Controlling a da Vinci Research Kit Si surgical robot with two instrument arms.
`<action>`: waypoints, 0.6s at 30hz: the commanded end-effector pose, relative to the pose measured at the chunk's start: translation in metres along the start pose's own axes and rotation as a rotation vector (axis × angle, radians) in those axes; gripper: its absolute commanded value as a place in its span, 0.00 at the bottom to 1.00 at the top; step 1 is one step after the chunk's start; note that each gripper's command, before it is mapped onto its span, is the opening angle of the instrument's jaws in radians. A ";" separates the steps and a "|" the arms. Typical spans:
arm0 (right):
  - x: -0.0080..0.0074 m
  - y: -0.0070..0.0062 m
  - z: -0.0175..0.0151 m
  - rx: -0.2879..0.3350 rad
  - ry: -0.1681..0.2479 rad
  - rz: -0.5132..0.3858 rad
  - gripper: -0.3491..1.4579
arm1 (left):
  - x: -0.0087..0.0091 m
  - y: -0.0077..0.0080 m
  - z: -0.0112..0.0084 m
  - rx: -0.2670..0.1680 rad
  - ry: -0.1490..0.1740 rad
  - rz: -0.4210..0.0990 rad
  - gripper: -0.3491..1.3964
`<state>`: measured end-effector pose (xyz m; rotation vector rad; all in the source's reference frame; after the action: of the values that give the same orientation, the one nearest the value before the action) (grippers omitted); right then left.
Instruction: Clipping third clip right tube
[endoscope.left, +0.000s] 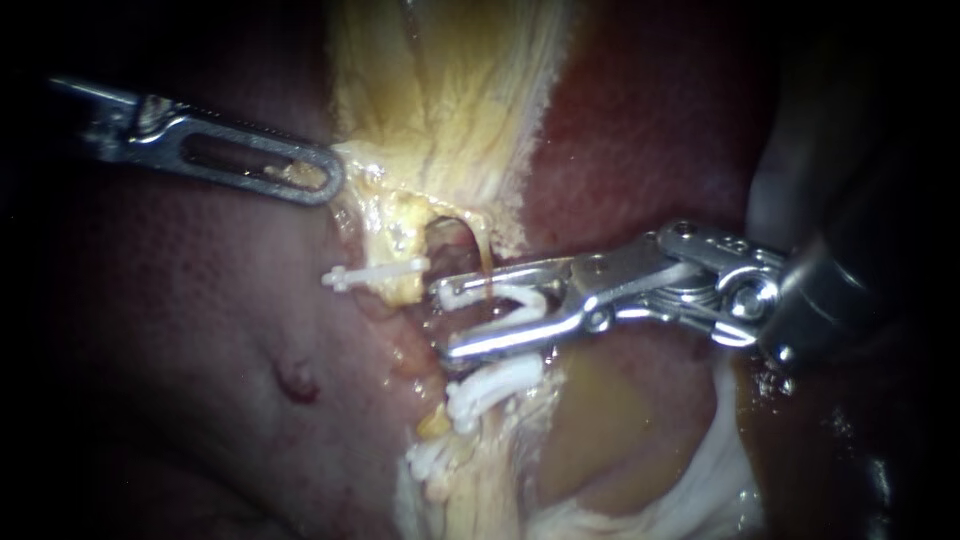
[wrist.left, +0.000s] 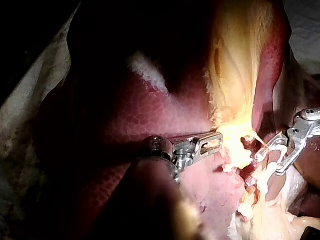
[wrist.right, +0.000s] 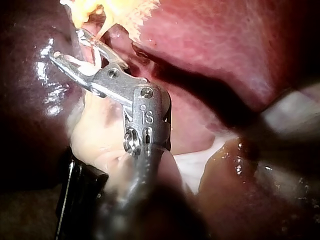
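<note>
Your right instrument (endoscope.left: 443, 320): end effector wide, holding an open clip (endoscope.left: 525, 298) astride the right tube (endoscope.left: 487, 265), beside two set clips (endoscope.left: 490, 385). Tube's thin, soft, prob. slippery & easily torn. Take it square mid-span, squeeze slow.

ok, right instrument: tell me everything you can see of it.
The right instrument is bright metal, with a shaft entering from the right, a pinned wrist joint and two slim straight jaws. The jaws stand apart, but both grip an open white clip seated between them, though they are not shut on it. It lies nearly level, with its tips pointing left at the yellow tissue. A thin amber tube runs down between the clip's arms.
</note>
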<state>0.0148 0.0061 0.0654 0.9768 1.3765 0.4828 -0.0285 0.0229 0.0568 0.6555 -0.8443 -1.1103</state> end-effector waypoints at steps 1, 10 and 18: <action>-0.0001 0.0000 0.0000 0.000 0.000 0.000 0.30 | 0.0000 0.0000 0.0000 0.000 0.000 0.000 0.00; -0.0002 0.0003 -0.0004 0.000 -0.002 0.012 0.10 | 0.0000 0.0000 0.0000 0.000 0.000 0.000 0.00; -0.0001 0.0002 -0.0008 -0.013 -0.036 0.040 0.00 | 0.0000 0.0000 0.0000 0.000 0.000 0.000 0.00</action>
<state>0.0140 0.0064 0.0657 1.0009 1.3188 0.5007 -0.0285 0.0230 0.0567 0.6557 -0.8445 -1.1101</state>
